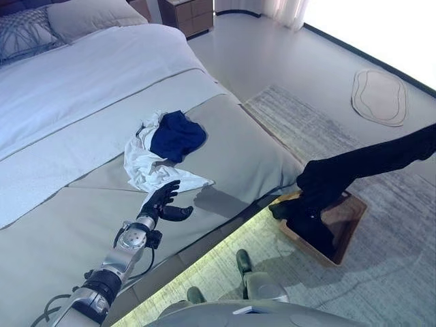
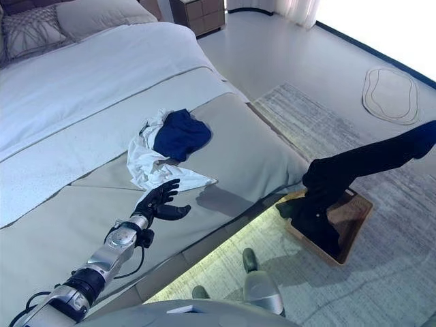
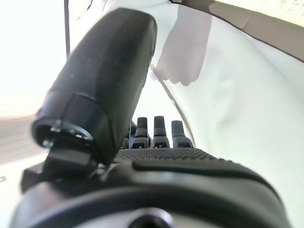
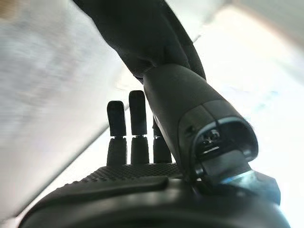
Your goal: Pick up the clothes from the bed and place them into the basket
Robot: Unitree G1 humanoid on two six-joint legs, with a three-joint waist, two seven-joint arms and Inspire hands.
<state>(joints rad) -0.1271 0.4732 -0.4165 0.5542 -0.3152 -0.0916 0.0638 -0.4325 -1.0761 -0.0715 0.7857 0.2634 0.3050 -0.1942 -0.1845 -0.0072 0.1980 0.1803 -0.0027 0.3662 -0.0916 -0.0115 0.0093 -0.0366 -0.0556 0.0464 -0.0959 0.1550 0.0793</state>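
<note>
A white garment [image 1: 145,165] and a dark blue one [image 1: 177,135] lie bunched together on the grey bed cover [image 1: 68,225]. Just in front of them my left hand [image 1: 161,200] hovers open, fingertips at the white cloth's edge; its wrist view shows the white cloth [image 3: 232,95] past the straight fingers. A long black garment [image 1: 354,167] stretches in from the right and hangs down into the brown basket [image 1: 352,216] on the rug. My right arm is out of frame in the eye views. In the right wrist view my right hand [image 4: 137,178] has straight fingers, with the black cloth [image 4: 142,33] past the thumb.
The bed's corner and lit lower edge [image 1: 225,235] stand between the clothes and the basket. Pillows [image 1: 82,17] lie at the head of the bed, with a wooden nightstand [image 1: 191,13] beyond. A grey rug [image 1: 381,272] covers the floor, and a small round mat [image 1: 379,97] lies far right.
</note>
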